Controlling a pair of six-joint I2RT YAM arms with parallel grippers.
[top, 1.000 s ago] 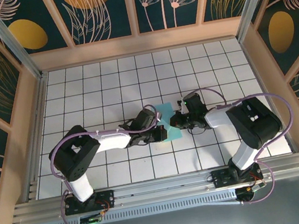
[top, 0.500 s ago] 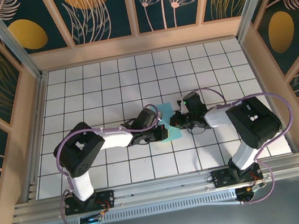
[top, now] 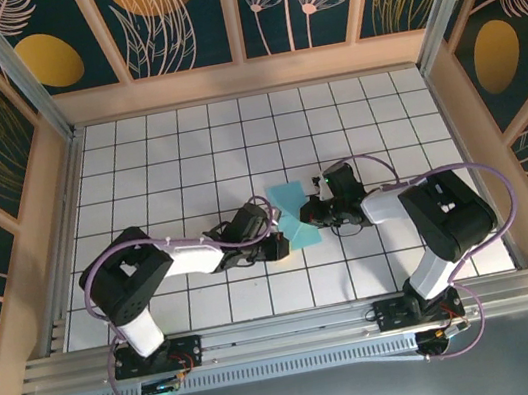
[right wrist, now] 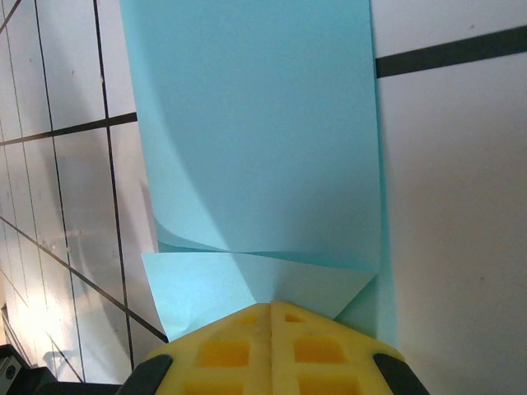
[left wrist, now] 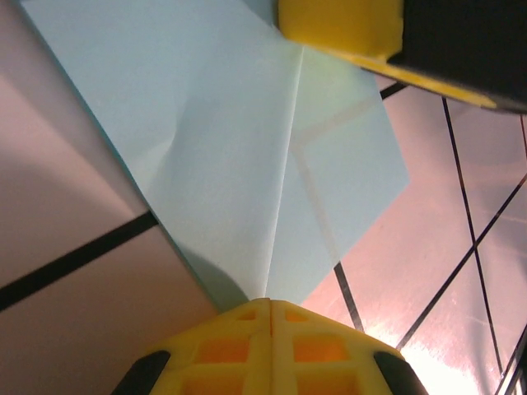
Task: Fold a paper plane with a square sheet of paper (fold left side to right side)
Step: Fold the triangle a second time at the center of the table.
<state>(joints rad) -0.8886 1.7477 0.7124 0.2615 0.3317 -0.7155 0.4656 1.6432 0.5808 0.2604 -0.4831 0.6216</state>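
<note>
The partly folded square sheet of paper (top: 292, 211) lies on the desk (top: 175, 151) between the arms, its long axis running away from them, the left pincer (top: 275, 243) closed on its near-left corner and the right pincer (top: 312, 216) closed on its right edge, the left one moving leftward, away from the right.

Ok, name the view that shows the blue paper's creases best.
Left wrist: the sheet of paper sits close, its creases sharp. Right wrist shows one folded flap; top external, a small blue patch between the arms.
</note>
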